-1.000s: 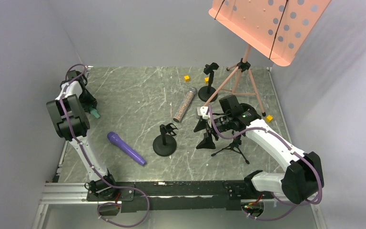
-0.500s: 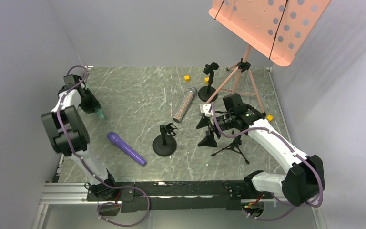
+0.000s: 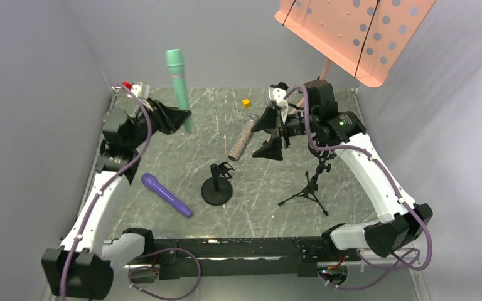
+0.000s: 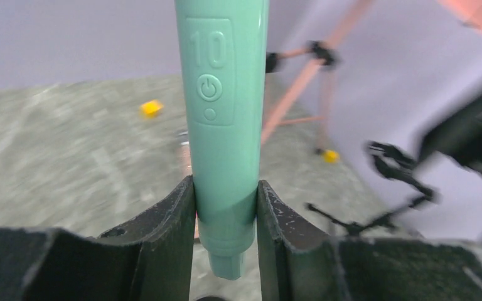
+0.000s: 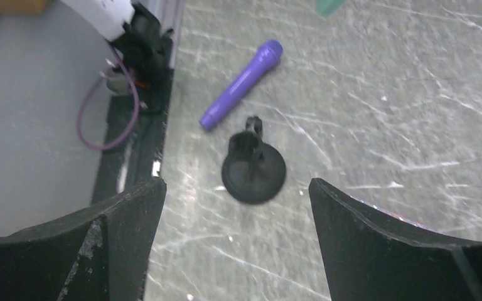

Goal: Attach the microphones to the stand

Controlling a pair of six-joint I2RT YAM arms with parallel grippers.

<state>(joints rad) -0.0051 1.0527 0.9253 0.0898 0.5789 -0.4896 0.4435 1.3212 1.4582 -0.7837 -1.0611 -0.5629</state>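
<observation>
Raised since a second ago: left hand (image 3: pixel 177 118), clamped on the teal-green microphone (image 3: pixel 177 75), now upright at upper left of the frame, clear of the counter (image 3: pixel 182 153). Marked "10" above a power symbol on the barrel. Also lifted, toward upper centre: right hand (image 3: pixel 273 134), spread wide, holding nothing. Still lying on the counter: purple microphone (image 3: pixel 166 195) at lower left, glittery microphone (image 3: pixel 243 138) at centre, near the round-base stand (image 3: pixel 217 188).
</observation>
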